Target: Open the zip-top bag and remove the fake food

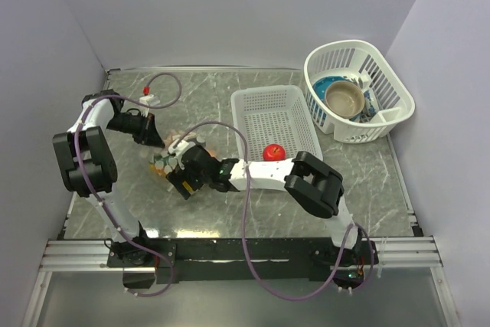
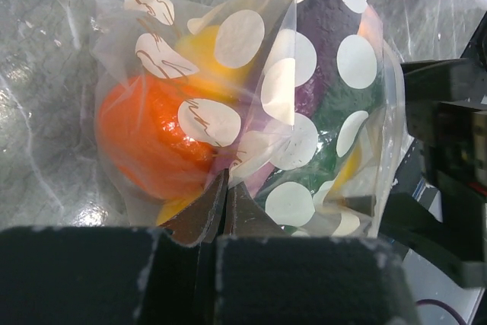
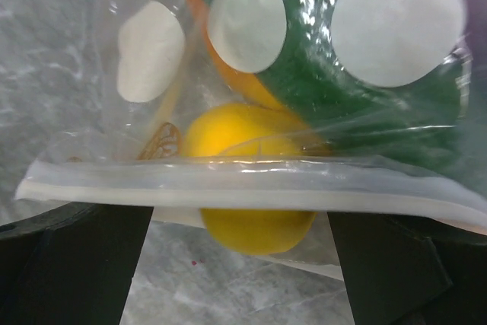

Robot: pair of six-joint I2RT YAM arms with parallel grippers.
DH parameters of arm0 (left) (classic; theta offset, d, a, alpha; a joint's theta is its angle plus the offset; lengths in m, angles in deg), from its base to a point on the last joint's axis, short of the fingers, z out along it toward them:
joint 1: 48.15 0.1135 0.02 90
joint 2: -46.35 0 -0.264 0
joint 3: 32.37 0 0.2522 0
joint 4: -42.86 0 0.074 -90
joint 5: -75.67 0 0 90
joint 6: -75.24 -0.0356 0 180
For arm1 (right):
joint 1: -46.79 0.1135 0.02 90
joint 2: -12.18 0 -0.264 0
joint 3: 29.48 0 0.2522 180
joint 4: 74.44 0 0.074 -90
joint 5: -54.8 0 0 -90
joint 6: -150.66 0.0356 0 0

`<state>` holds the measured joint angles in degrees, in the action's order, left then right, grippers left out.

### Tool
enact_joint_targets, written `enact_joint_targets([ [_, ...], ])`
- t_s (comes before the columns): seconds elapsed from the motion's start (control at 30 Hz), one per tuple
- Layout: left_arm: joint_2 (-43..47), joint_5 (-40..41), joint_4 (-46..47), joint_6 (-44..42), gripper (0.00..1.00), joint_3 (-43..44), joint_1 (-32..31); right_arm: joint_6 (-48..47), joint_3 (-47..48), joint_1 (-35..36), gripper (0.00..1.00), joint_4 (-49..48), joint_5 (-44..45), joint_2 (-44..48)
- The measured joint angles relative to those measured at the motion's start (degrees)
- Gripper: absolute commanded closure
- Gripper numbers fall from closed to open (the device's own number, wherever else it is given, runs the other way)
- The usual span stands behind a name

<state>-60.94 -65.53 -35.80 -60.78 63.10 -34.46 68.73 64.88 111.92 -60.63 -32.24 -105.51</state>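
The zip-top bag [image 1: 167, 155] lies left of centre, polka-dotted and full of fake food. My left gripper [image 1: 151, 137] is at its far side, shut on a fold of the bag's plastic [image 2: 251, 112]; its fingertips [image 2: 217, 203] are pressed together. Inside show an orange fruit [image 2: 144, 135], yellow, purple and green pieces. My right gripper [image 1: 184, 178] is at the bag's near end and open. The white zip strip [image 3: 243, 188] lies across its wide-apart fingers [image 3: 76, 264]. A yellow fruit [image 3: 255, 226] pokes out below the strip, between the fingers, touching neither. A red fruit [image 1: 273, 152] lies outside the bag.
A flat white lattice basket [image 1: 268, 116] stands just right of the bag; the red fruit is at its near edge, beside my right forearm. A taller white basket [image 1: 387, 86] at the back right holds a bowl [image 1: 344, 97] and dishes. Walls close both sides.
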Motion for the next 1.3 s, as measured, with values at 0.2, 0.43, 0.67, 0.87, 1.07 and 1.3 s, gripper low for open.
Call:
enact_joint_targets([
  [0.2,0.0,0.13,-0.55,0.02,0.99,0.0,-0.02,0.09,-2.89,0.0,0.42,-0.92,0.17,-0.37],
  [0.43,0.0,0.2,-0.9,0.24,0.99,0.0,-0.31,0.46,-10.08,-0.02,0.74,-2.36,2.62,6.62],
  [0.67,-0.02,0.39,-0.74,0.46,0.99,0.0,-0.87,1.46,-20.96,-0.13,0.74,-3.06,6.36,28.33],
  [0.87,-0.17,0.76,-0.52,0.52,0.99,0.07,-0.76,2.16,-26.14,-3.3,0.76,-3.3,10.12,40.54],
  [1.07,-0.2,1.29,-0.48,0.5,0.99,0.07,-0.76,5.64,-30.36,-11.54,0.78,-1.66,14.29,41.72],
  [1.3,-0.2,1.62,-0.5,0.46,0.99,0.07,-0.76,9.07,-26.47,-19.52,0.0,2.58,21.75,34.12],
])
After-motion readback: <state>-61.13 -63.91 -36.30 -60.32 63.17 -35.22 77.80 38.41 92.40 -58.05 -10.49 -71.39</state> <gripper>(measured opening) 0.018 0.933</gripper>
